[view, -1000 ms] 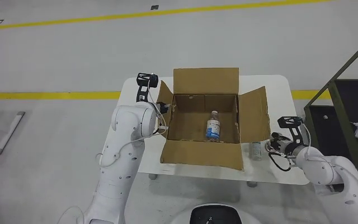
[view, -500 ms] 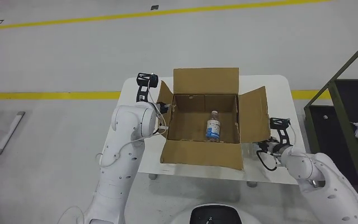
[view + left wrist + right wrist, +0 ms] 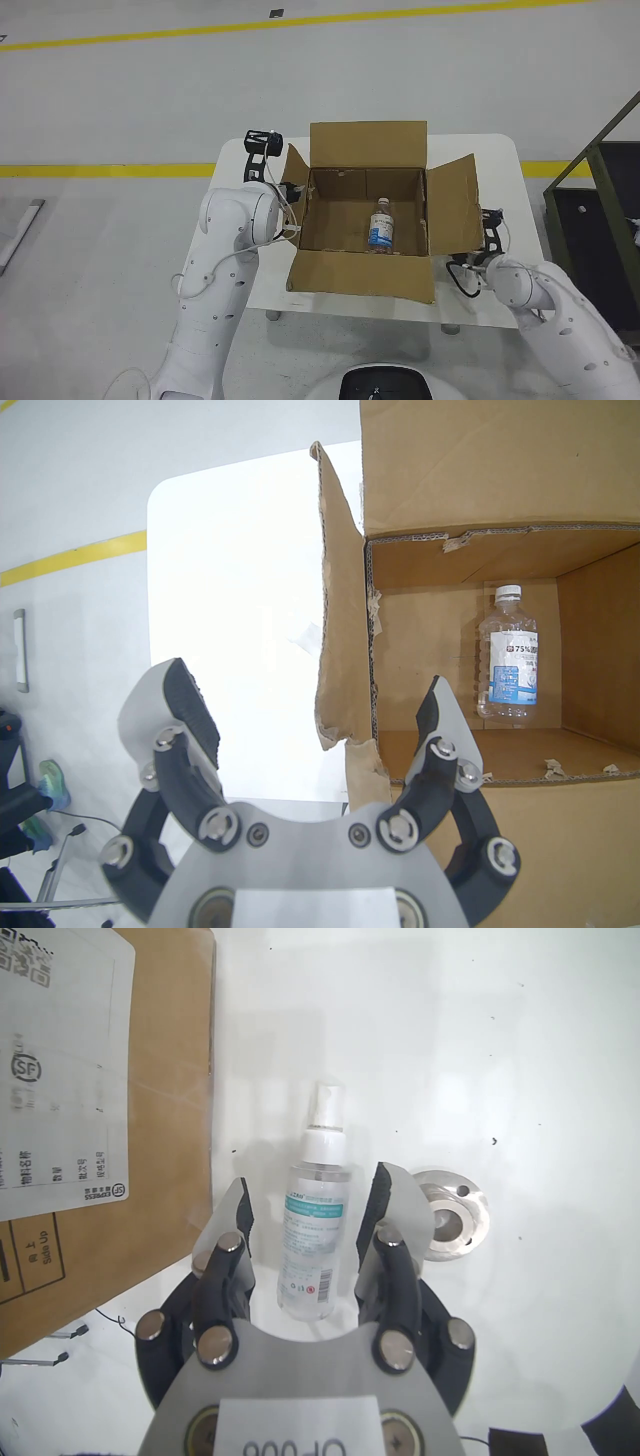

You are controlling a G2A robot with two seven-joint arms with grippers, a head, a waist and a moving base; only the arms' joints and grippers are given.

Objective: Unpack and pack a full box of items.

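An open cardboard box [image 3: 365, 140] stands mid-table with its flaps spread. Inside it lies a clear bottle [image 3: 380, 224] with a blue-and-white label, which the left wrist view shows as the bottle [image 3: 510, 655] on the box floor. My left gripper [image 3: 305, 677] is open, straddling the torn left wall [image 3: 345, 610] of the box, and sits beside the box's left flap in the top view [image 3: 288, 190]. A small clear spray bottle [image 3: 312, 1223] lies on the white table by the box's right flap. My right gripper [image 3: 314, 1183] is open around it, fingers not touching it.
A round metal fitting [image 3: 450, 1220] lies on the table just beside the spray bottle. The box's right flap [image 3: 75, 1078] carries a shipping label. A dark green frame [image 3: 600, 190] stands past the table's right edge.
My right arm has moved left toward the box's right flap and now covers the spray bottle on the table. The left arm, box and bottle inside have not moved.
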